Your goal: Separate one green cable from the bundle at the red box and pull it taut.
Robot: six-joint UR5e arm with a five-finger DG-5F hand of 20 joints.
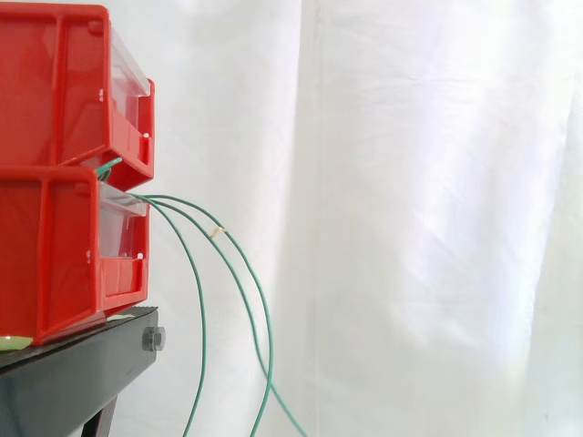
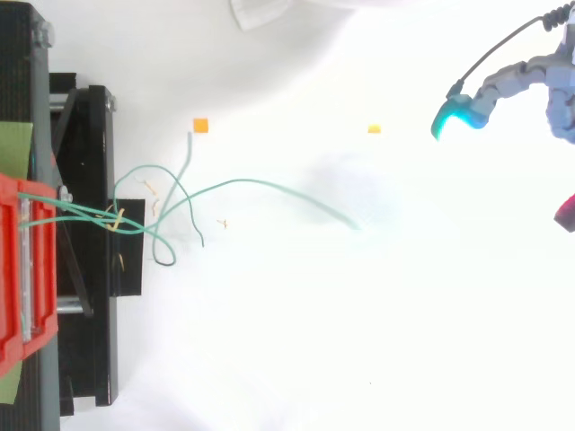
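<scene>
Approaching step: grey robot hand (image 2: 512,81), spread wide and empty, hangs well apart from stacked red plastic bins (image 1: 64,173); next, pinch one thin green cable (image 1: 202,309) (they overlap) there.

Hand (image 2: 508,83) relaxed, splayed, empty.

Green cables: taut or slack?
Slack: cables droop in loose curves from the red box, with the robot hand apart from them.

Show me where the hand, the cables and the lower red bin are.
Hand (image 2: 514,81): top view, on a grey finger.
Cables (image 1: 203,319): side view, on the leftmost cable's hanging stretch.
Lower bin (image 1: 55,259): side view, on its side wall.
</scene>
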